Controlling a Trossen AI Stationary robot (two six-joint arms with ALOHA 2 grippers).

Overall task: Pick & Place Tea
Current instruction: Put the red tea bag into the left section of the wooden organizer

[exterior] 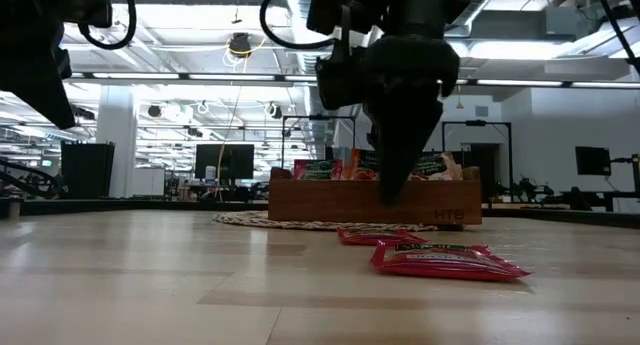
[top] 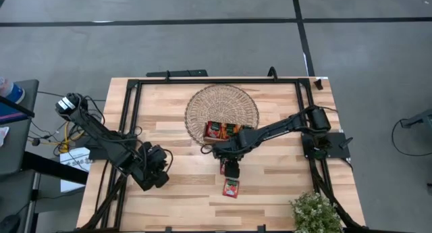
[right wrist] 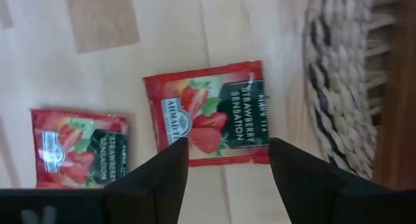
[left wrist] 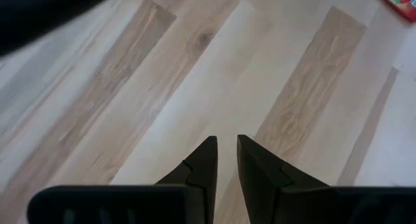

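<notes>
Two red strawberry tea sachets lie flat on the wooden table. One tea sachet (right wrist: 207,113) is right under my right gripper (right wrist: 227,162), next to the woven mat. The other sachet (top: 231,188) (exterior: 445,260) lies closer to the table's near edge. My right gripper (top: 231,168) points down with its fingers open, hanging above the first sachet without touching it. More sachets stand in the brown wooden tray (exterior: 440,213) on the round woven mat (top: 223,101). My left gripper (top: 160,179) (left wrist: 226,143) hovers at the table's left, fingers shut on nothing.
A black metal frame (top: 131,111) borders the table's left, far and right sides. A small green plant (top: 314,213) stands at the near right corner. Bare wood lies between the two arms and along the near edge.
</notes>
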